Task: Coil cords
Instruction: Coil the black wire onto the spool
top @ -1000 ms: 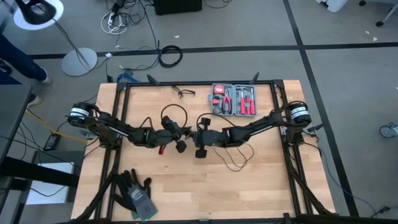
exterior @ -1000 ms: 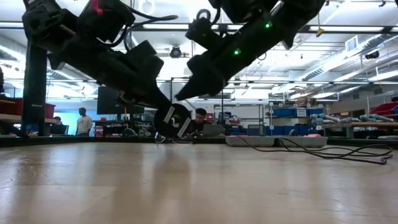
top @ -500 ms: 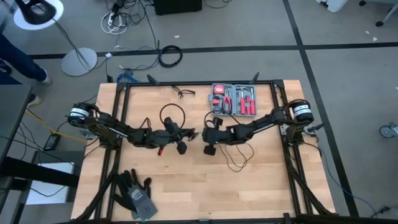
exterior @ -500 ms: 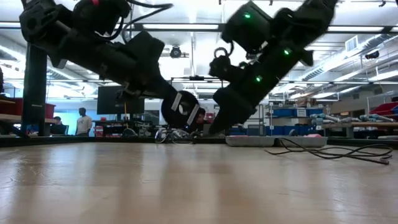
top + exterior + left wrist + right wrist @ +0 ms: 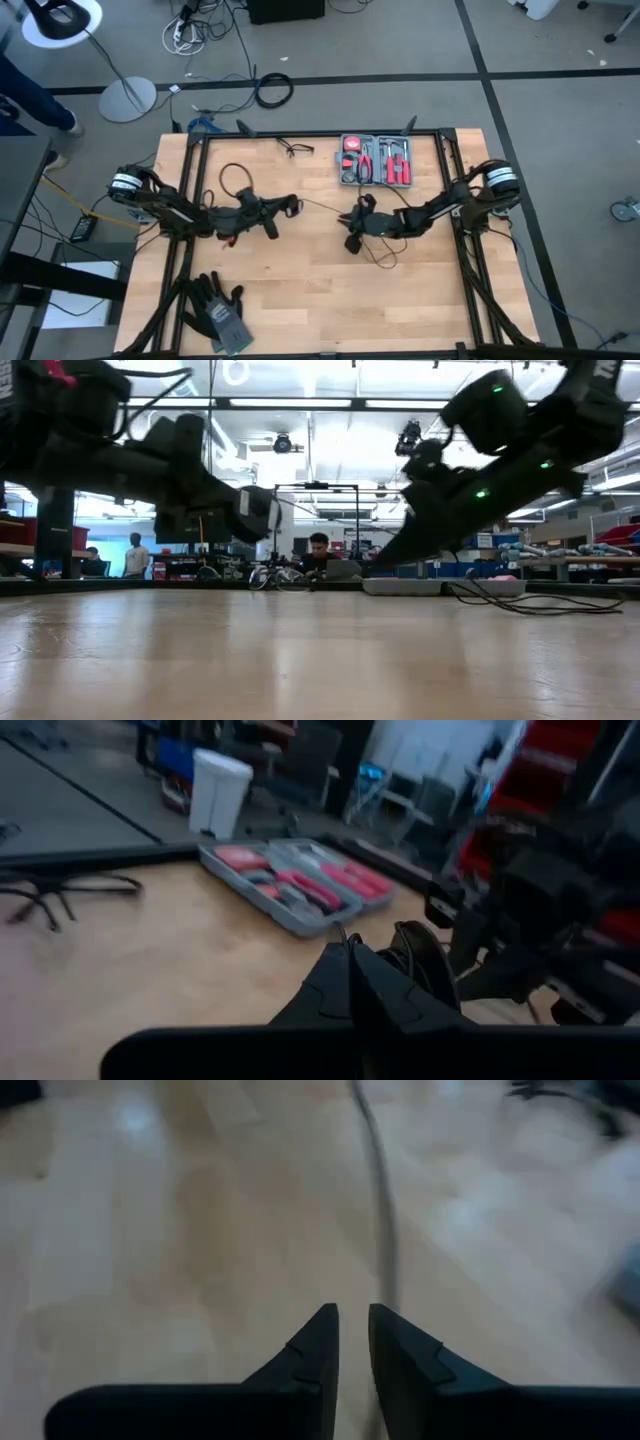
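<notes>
The thin black cord [image 5: 320, 207] is stretched taut above the wooden table [image 5: 300, 300] between the two claws, with slack looped under the right arm. The left claw [image 5: 291, 207], near the table's middle, is pressed together on the cord. The right claw [image 5: 352, 215] is nearly pressed together, the cord running past its fingers [image 5: 318, 1342]. A grey tool case [image 5: 376, 160] is seen at the far edge.
</notes>
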`<act>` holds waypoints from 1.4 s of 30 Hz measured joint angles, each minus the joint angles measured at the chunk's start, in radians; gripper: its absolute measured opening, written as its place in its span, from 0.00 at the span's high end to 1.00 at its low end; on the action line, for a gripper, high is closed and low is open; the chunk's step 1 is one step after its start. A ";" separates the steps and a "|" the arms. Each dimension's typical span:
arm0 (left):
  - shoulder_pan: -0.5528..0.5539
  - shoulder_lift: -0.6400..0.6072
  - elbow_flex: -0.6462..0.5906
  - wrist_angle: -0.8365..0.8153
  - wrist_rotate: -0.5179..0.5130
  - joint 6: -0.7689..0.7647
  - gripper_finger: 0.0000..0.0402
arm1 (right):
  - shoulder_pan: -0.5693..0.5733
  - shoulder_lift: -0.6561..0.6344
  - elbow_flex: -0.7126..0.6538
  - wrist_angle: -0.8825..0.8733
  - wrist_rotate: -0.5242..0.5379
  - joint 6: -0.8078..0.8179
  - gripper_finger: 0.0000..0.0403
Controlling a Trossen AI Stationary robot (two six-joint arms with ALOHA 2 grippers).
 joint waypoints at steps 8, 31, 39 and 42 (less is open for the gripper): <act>-0.003 -0.001 -0.052 0.116 -0.032 0.050 1.00 | -0.010 -0.198 -0.106 0.009 0.071 -0.007 0.85; -0.003 -0.001 -0.052 0.124 -0.027 0.074 1.00 | 0.009 -0.222 -0.108 0.062 0.052 -0.066 0.69; -0.003 0.000 -0.052 0.127 -0.023 0.074 1.00 | 0.017 -0.225 -0.108 0.061 0.032 -0.088 0.58; -0.003 0.000 -0.052 0.128 -0.008 0.073 1.00 | 0.001 -0.254 -0.108 0.058 0.040 -0.148 0.53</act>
